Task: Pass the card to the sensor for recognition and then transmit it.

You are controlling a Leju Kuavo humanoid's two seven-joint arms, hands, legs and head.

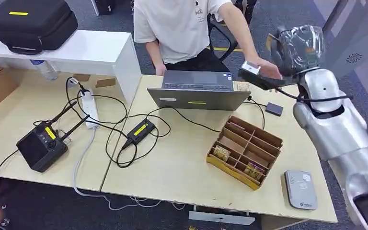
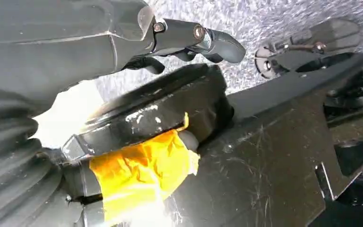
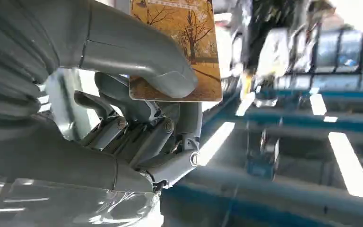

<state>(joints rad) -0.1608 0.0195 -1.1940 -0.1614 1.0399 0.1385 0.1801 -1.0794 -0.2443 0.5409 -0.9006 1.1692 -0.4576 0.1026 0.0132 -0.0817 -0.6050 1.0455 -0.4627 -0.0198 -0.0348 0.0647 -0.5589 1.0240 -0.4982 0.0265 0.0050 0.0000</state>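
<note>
I have the right hand (image 3: 137,118) raised high past the far right edge of the pale wooden table (image 1: 172,167), next to the person's hand (image 1: 268,69). Its thick thumb presses the orange card printed with autumn trees (image 3: 189,42) against the curled fingers (image 3: 165,137), so the card is pinched. The card's long axis runs away from the palm, printed face toward the wrist camera. Below, the flat grey card sensor (image 1: 300,189) lies near the table's front right corner, just beside the brown cardboard divider box (image 1: 245,151). The left hand (image 2: 189,40) hangs with fingers open, holding nothing.
</note>
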